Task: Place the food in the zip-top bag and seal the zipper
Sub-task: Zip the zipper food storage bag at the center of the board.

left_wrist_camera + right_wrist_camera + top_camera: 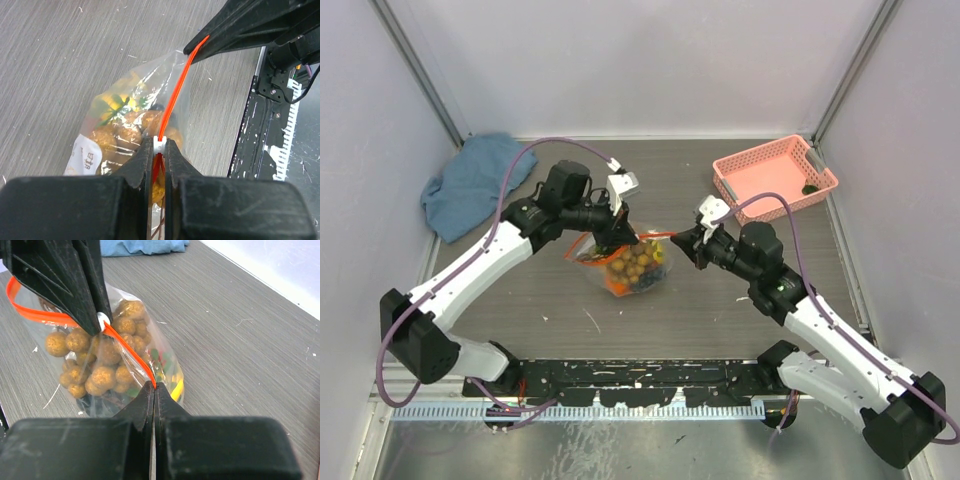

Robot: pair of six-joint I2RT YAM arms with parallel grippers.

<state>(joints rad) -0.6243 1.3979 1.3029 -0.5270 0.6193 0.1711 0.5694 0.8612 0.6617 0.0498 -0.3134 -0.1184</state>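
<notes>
The clear zip-top bag (632,268) hangs at mid-table between my two grippers, with the food (638,265) inside it: brown longans (95,365), a yellow piece (176,388) and green bits. The orange-red zipper (176,95) stretches taut along its mouth. My left gripper (611,238) is shut on the zipper's white slider (160,143), part way along the strip. My right gripper (698,243) is shut on the zipper's right end (151,380). Left of the slider, in the right wrist view, the strip still bows apart (35,312).
A pink basket (774,177) stands at the back right with a small dark thing inside. A blue cloth (472,182) lies at the back left. The black rail (640,375) runs along the near edge by the arm bases.
</notes>
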